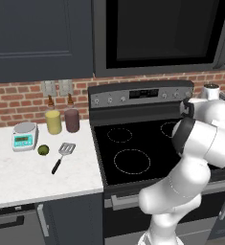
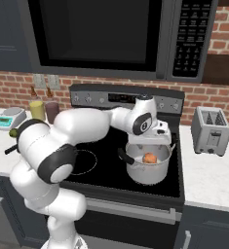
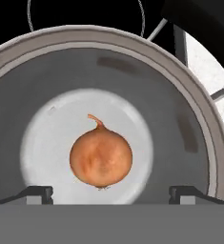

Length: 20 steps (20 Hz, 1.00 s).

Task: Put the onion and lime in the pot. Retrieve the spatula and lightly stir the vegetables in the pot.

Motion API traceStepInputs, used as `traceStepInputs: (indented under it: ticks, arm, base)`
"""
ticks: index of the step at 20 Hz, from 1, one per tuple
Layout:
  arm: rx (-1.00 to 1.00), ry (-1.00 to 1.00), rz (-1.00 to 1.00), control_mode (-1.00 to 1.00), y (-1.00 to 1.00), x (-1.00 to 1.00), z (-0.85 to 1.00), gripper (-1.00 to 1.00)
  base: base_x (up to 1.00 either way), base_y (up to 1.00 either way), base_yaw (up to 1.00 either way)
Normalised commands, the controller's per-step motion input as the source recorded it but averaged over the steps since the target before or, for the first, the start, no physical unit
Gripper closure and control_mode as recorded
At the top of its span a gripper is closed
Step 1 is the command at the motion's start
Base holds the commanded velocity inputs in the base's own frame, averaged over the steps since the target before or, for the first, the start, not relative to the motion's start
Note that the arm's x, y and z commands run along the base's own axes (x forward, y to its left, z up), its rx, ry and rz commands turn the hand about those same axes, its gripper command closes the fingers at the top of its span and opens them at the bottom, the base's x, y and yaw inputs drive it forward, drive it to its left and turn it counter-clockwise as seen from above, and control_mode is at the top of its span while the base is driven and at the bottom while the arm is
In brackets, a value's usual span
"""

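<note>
Onion in the pot, lime and spatula waiting on the counter

The gripper (image 3: pixel 111 193) hangs straight above the pot (image 2: pixel 147 171) on the stove's right front burner, its two fingertips spread wide at either side of the hand view with nothing between them. The onion (image 3: pixel 101 159) lies alone at the middle of the pot's pale floor, apart from the fingertips, which fits a drop from above. The lime (image 1: pixel 43 150) sits on the white counter (image 1: pixel 18 174) left of the stove (image 1: pixel 133 143), just beside the kitchen scale (image 1: pixel 25 135). The spatula (image 1: pixel 62 156) lies flat near it, slotted head toward the wall and black handle toward the counter's front edge, so the handle is the easy end to reach. Judging by this, the first placement is done, and the lime comes next.
</note>
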Motion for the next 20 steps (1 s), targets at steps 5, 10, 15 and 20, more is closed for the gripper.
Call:
traceStepInputs:
  ticks: [5, 10, 15, 20]
  arm:
    - [0.00, -0.14, 0.00, -1.00, 0.33, -0.45, 0.56, -1.00]
    - [0.00, -0.07, 0.00, -1.00, 0.70, -0.65, 0.74, -1.00]
    - [0.00, 0.00, 0.00, -1.00, 0.99, -0.58, 0.28, -1.00]
    - [0.00, 0.00, 0.00, -1.00, 1.00, -0.59, 0.29, -1.00]
  base:
    - [0.00, 0.00, 0.00]
    - [0.00, 0.00, 0.00]
    - [0.00, 0.00, 0.00]
    - [0.00, 0.00, 0.00]
